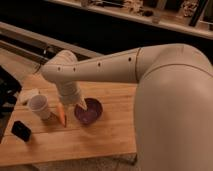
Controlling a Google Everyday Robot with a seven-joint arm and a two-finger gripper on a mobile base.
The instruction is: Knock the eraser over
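Far left first: the eraser (20,130), a small black block, sits on the desk (110,137) in the lower left of the frame, close to the desk's left edge and alone in that corner. Whether it is properly upright I cannot say from here. Just above it and a touch to the right, a pale flat thing (28,95) lies by the desk's left edge, and right beside that stands the white paper cup (39,106), mouth up. The cup is between the eraser and the arm's working end.

Moving right, an orange tapered thing (62,115) lies close by the cup. Over it hangs the arm's pale wrist, dropping from the rounded elbow in the upper left of the frame. The end effector (75,104) is well above the desk between the orange thing and the purple bowl (90,111), in line with the bowl's left rim. It is partly open. It is well apart from the eraser, with the cup and the orange thing in between.

On the right, the robot's big cream arm (175,100) fills that side of the frame
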